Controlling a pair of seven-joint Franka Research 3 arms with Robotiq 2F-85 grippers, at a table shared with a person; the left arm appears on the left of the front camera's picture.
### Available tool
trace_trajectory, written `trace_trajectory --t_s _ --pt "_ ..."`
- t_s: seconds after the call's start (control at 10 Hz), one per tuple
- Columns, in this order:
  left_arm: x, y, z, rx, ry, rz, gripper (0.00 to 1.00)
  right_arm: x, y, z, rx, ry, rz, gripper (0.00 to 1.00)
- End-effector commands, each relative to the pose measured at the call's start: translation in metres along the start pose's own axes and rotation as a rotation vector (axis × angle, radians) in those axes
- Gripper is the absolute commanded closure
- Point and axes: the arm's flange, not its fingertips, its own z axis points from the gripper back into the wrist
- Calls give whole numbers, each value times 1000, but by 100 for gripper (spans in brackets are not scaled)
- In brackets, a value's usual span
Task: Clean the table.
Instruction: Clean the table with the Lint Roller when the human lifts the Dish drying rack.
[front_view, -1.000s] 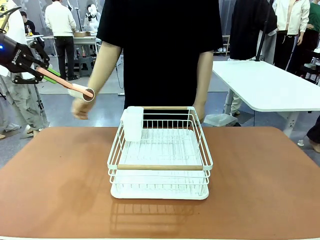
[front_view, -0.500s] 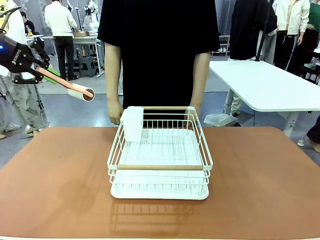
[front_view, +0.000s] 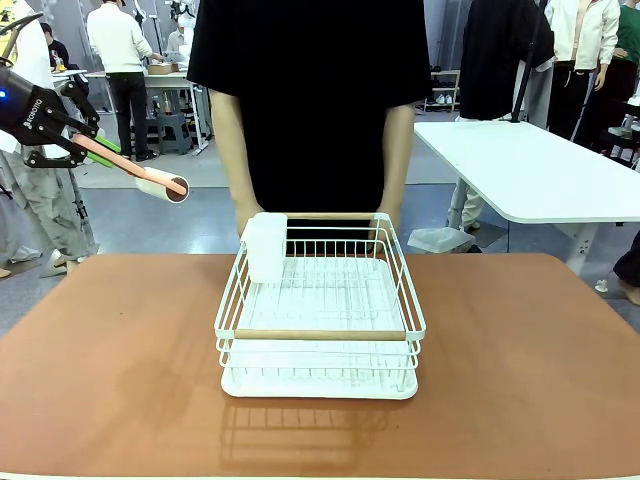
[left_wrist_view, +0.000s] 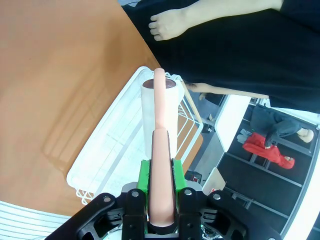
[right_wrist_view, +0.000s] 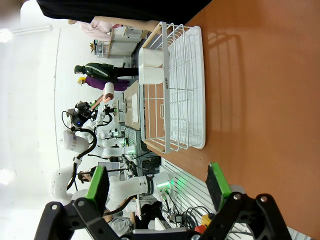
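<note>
The reddish-brown table (front_view: 120, 350) carries a white wire dish rack (front_view: 320, 335) at its middle. Up at the far left, above and beyond the table's edge, my left gripper (front_view: 88, 148) is shut on the pink handle of a lint roller (front_view: 160, 183), whose white roll points toward the rack. In the left wrist view the green pads of the left gripper (left_wrist_view: 160, 175) clamp that handle, and the lint roller (left_wrist_view: 160, 107) only appears to overlap the rack (left_wrist_view: 115, 155). My right gripper (right_wrist_view: 157, 185) stands open with nothing in it, over the table (right_wrist_view: 260, 100).
A person in black stands at the far side with both hands at the rack's far rim (front_view: 245, 222). A white cup holder (front_view: 266, 245) hangs on the rack's back left corner. A smaller white table (front_view: 530, 170) stands at the back right.
The person's hand on the picture's left came in from the side to the rack's far rim. My left arm and the lint roller have stayed still.
</note>
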Motion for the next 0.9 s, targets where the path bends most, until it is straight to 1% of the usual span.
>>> trace_trajectory --t_s 0.0,0.8 --pt "-1 -1 0 2 -1 -6 100 0 2 0 16 -6 12 0" --pt "-1 -1 0 2 -1 -6 100 0 2 0 16 -6 12 0"
